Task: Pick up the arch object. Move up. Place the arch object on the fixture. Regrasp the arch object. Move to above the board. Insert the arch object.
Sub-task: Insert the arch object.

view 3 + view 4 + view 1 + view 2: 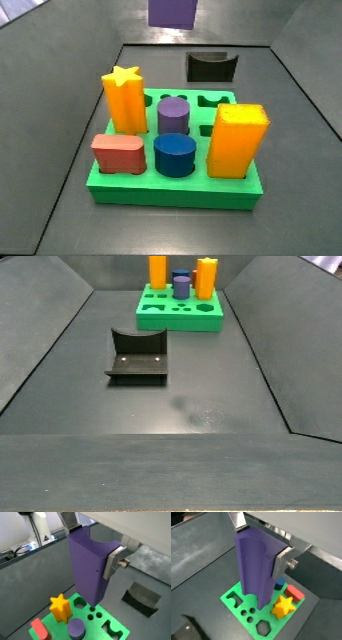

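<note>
— Wrist views both show the gripper (pixel 100 549) above the board (pixel 100 628); are its jaws clamped?
— Yes, on the arch object (pixel 258 567), which hangs upright over the green slab; the fixture (pixel 138 356) sits well apart on the floor.

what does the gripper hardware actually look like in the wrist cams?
In both wrist views the gripper shows two flat silver plate fingers, squared off at the tip, with a round silver bolt head and washer on the outer face of one. Pale grey housing sits above it. No cables or markings are visible. Neither side view shows the gripper.
</note>
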